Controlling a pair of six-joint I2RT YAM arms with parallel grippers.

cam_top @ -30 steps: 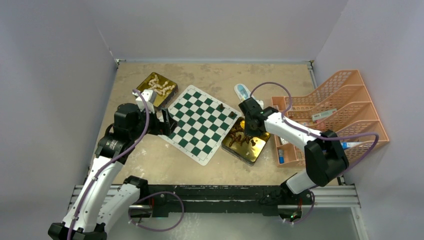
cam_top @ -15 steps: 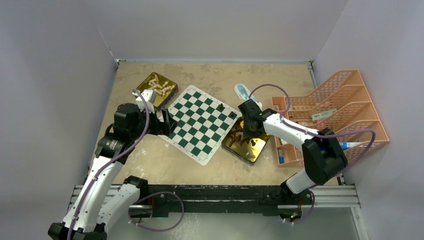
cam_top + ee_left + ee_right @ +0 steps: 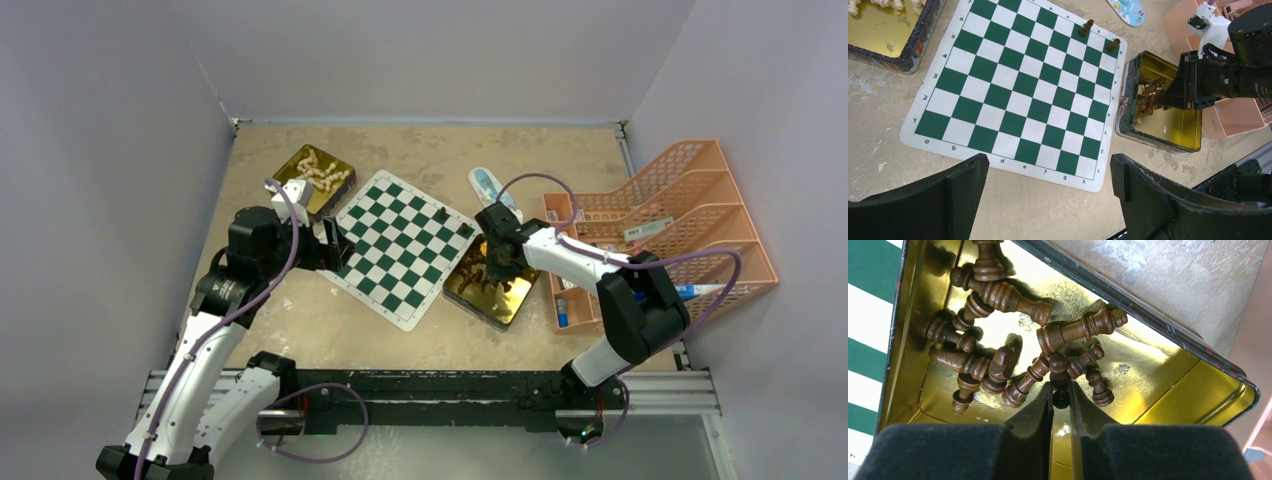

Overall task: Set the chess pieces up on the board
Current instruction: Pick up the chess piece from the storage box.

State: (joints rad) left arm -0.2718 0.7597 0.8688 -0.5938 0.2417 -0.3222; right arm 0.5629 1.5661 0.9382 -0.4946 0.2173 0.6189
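Top: board [image 3: 400,248], green/white checks with a white border, lies mid-table, turned diagonal. Two brown pieces [image 3: 441,213] stand on its far-right edge. Cream pieces [image 3: 318,170] are in a gold tin [image 3: 338,192] toward the table's far-left corner. There's bare table [image 3: 330,330] along the near edge; an orange rack [image 3: 700,220] crowds the right edge.

Left wrist: left hand [image 3: 1048,195] is wide, nothing in it, hovering over the board's near edge.

Right wrist: right hand [image 3: 1061,395] is pinched narrow on a brown piece [image 3: 1058,365] from the brown heap [image 3: 998,340] in the second tin [image 3: 1168,325], which touches the board's right edge.
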